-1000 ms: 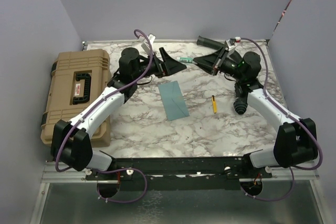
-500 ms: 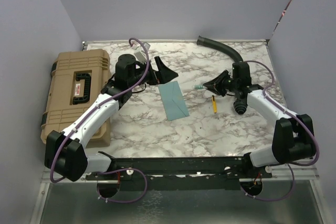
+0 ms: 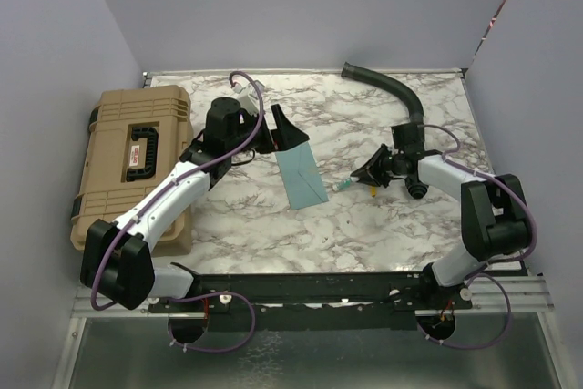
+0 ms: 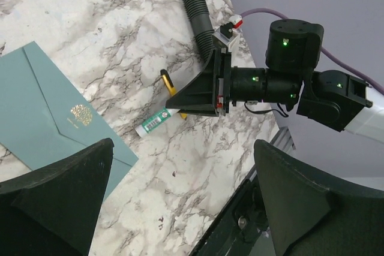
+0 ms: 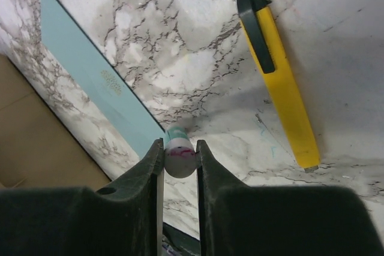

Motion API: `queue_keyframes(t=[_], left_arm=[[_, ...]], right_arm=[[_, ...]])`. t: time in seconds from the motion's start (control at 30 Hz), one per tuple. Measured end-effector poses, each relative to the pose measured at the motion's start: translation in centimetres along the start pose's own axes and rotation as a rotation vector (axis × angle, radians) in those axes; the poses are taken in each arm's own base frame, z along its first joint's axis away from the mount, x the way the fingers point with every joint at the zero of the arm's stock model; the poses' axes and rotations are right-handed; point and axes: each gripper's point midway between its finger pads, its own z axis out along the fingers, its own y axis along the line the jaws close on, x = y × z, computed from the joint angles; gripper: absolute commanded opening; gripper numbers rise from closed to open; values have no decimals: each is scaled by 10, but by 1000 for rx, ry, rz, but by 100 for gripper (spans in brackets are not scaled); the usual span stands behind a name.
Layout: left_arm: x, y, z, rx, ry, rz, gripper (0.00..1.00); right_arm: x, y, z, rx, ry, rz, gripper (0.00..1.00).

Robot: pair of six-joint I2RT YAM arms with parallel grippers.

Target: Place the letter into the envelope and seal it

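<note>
The teal envelope [image 3: 302, 175] lies flat in the middle of the table, flap side up with a gold emblem; it also shows in the left wrist view [image 4: 48, 112] and the right wrist view [image 5: 90, 70]. The tan letter is out of view. My left gripper [image 3: 290, 134] is open and empty, hovering over the envelope's far end [image 4: 180, 208]. My right gripper [image 3: 364, 173] is shut on a white glue stick with a green label [image 5: 180, 159], held low over the table just right of the envelope [image 4: 159, 121].
A yellow utility knife with a black clip [image 3: 372, 190] lies by the right gripper [image 5: 282, 88]. A black ribbed hose [image 3: 392, 88] curves along the back right. A tan hard case [image 3: 137, 161] stands at the left edge.
My right arm has swung down from the back of the table, bringing the glue stick low beside the envelope. My left gripper has shifted slightly over the envelope's far end.
</note>
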Motion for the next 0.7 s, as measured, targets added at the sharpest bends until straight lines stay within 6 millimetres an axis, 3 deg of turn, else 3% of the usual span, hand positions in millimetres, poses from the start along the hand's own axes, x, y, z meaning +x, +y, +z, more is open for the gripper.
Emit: queue_keyframes(t=[0.07, 0.17, 0.23, 0.47, 0.7], left_arm=[[2, 2, 0, -3, 4, 0, 99], [6, 5, 0, -12, 15, -2, 99], [8, 7, 0, -19, 23, -3, 99], [12, 12, 2, -31, 37, -5, 99], [17, 17, 3, -47, 53, -11, 99]], right_arm=[[1, -4, 4, 11, 10, 3, 39], [6, -22, 11, 71, 20, 8, 47], [9, -32, 13, 99, 27, 12, 49], [6, -29, 11, 89, 10, -10, 58], [5, -33, 5, 114, 5, -67, 58]])
